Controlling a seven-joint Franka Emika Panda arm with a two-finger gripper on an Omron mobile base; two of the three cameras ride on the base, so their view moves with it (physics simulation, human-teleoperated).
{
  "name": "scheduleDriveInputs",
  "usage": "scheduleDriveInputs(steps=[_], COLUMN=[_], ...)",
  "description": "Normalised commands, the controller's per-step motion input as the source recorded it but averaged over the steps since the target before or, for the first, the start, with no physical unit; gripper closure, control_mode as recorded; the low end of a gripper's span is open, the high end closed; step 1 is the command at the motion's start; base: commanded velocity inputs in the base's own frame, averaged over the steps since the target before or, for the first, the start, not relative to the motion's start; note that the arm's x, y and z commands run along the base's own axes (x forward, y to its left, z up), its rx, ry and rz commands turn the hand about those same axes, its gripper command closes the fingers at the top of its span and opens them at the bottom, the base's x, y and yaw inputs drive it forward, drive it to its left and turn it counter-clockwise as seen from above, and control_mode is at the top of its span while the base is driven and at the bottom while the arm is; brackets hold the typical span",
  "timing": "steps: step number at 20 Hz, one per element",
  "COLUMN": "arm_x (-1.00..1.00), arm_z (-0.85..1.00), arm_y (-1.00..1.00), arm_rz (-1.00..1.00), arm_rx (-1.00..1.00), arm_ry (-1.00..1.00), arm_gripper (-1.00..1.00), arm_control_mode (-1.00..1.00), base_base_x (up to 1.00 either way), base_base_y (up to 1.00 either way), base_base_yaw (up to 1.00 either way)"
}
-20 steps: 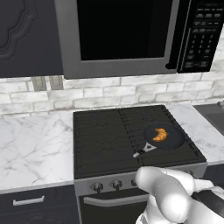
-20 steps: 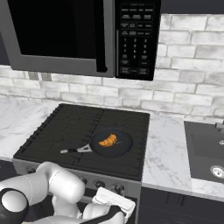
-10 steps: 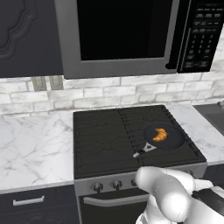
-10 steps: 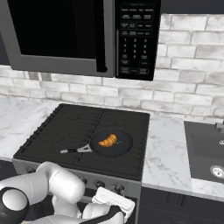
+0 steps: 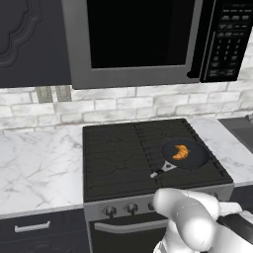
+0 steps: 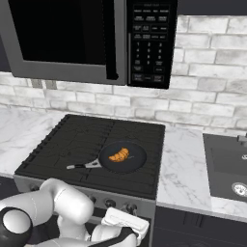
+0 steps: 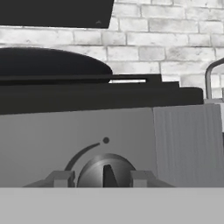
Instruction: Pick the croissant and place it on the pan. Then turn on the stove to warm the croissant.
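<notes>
Croissant (image 5: 181, 152) lies in pan (image 5: 186, 154) on stove (image 5: 123, 158), placement done | gripper (image 7: 104, 178) open wide around knob (image 7: 105, 171), positioned to turn burner on.

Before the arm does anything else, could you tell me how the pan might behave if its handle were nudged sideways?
The pan would probably pivot rather than tip, since it sits flat on the stove grates. The croissant lies loose inside and might shift. The ridged grates likely resist sliding.
</notes>
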Motion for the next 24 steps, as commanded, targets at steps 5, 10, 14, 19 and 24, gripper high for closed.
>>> scheduleDriveInputs(steps=[5, 10, 14, 19, 24], arm_x=[0.00, 0.00, 0.00, 0.00, 0.00], arm_z=[0.00, 0.00, 0.00, 0.00, 0.00], arm_y=[-0.06, -0.07, -0.01, 0.00, 0.00], arm_rz=[0.04, 0.03, 0.02, 0.01, 0.01], arm_rx=[-0.16, -0.13, -0.10, -0.09, -0.10], arm_ry=[0.00, 0.00, 0.00, 0.00, 0.02], arm_gripper=[1.00, 1.00, 1.00, 1.00, 1.00], arm_control_mode=[-1.00, -1.00, -1.00, -1.00, -1.00], base_base_x=[0.00, 0.00, 0.00, 0.00, 0.00], base_base_y=[0.00, 0.00, 0.00, 0.00, 0.00], base_base_yaw=[0.00, 0.00, 0.00, 0.00, 0.00])
